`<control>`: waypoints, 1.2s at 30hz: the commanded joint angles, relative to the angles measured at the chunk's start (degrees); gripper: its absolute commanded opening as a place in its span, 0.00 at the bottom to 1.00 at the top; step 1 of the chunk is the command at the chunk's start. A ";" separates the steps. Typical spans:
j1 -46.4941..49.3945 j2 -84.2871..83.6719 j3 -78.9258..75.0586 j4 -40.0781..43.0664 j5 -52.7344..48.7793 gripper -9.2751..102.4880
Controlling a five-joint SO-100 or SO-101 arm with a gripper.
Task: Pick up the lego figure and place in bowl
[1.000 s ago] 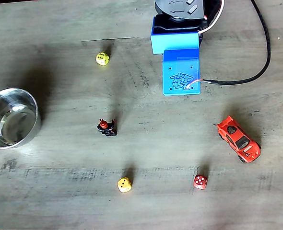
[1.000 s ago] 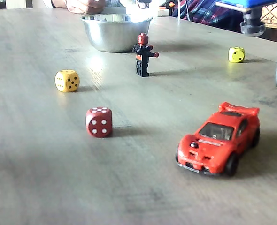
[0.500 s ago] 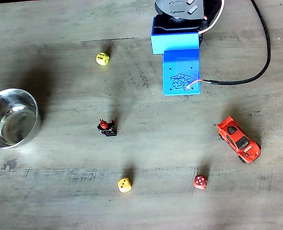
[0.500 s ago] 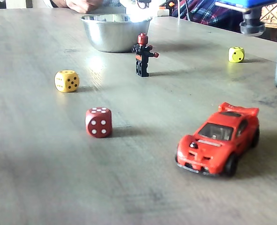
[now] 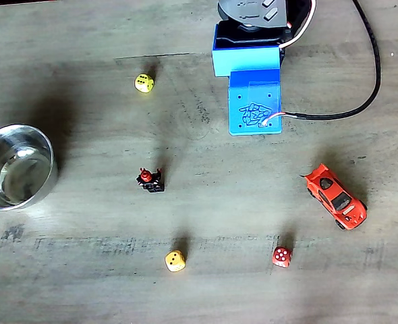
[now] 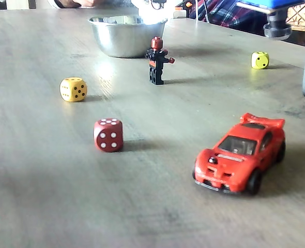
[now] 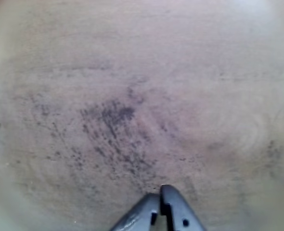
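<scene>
Gripper fingertips (image 7: 160, 197) meet at the bottom edge of the wrist view, pressed together with nothing between them, above bare grey wood-grain tabletop (image 7: 132, 96). Seen from above in a fixed view, the blue arm (image 5: 253, 88) sits at the top centre of the table, folded back over its base, with a black cable (image 5: 367, 74) looping off to the right.

The lego figure (image 5: 150, 179) stands upright near the middle of the table, below and left of the arm, well apart from it. In the low fixed view the figure (image 6: 157, 60) is black with a red head and red hands, standing just in front of the steel bowl (image 6: 126, 36) but not touching it. From above, the bowl (image 5: 23, 145) sits at the left edge of the table, clearly left of the figure.

A pale yellow-green die (image 5: 144, 83) lies above the figure, an orange-yellow die (image 5: 175, 260) below it, and a red die (image 5: 282, 256) farther right. An orange-red toy car (image 5: 334, 196) sits at the right, angled diagonally. Part of a person's hand (image 6: 77, 3) shows at the far table edge behind the bowl.
</scene>
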 commanded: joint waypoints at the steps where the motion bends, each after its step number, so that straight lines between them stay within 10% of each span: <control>1: 0.26 0.53 -1.14 -0.53 -0.44 0.08; 10: 0.35 0.53 -1.23 -2.72 -0.44 0.08; 36: 9.40 -15.91 -1.85 -49.22 -0.44 0.08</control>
